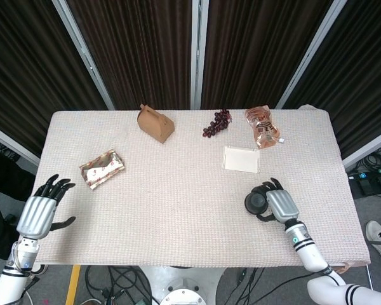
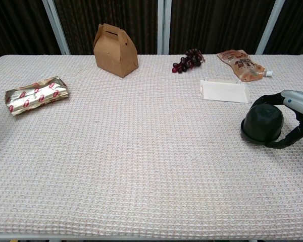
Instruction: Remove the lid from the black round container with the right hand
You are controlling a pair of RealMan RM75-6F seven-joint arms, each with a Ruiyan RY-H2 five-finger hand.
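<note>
1. Chest view shows a risk: the black pot (image 2: 263, 123) could be tipped or dropped, because it is held only from the side by the right hand (image 2: 293, 118), with dark fingers (image 2: 285, 141) curled around it.

2. The lid might not come off, it is judged, because nothing else is holding the pot down. The left hand (image 1: 41, 210) is far away at about 9 o'clock, off the table edge, with its fingers spread and nothing in it.

3. The pot could be knocked against the white tray (image 2: 224, 91), which lies near it at about 11 o'clock in the chest view.

4. The pot is seen at about 4 o'clock on the table (image 1: 178, 210), near the right front part. It rests on the cloth.

5. The pot is round, black and dull, wider at the bottom rim and narrower on top. No line between lid and pot can be made out, so it cannot be told whether the lid is on or off.

6. Grapes (image 2: 188, 60), a brown box (image 2: 115, 50) and a shiny packet (image 2: 35, 94) lie well apart from the pot.
</note>
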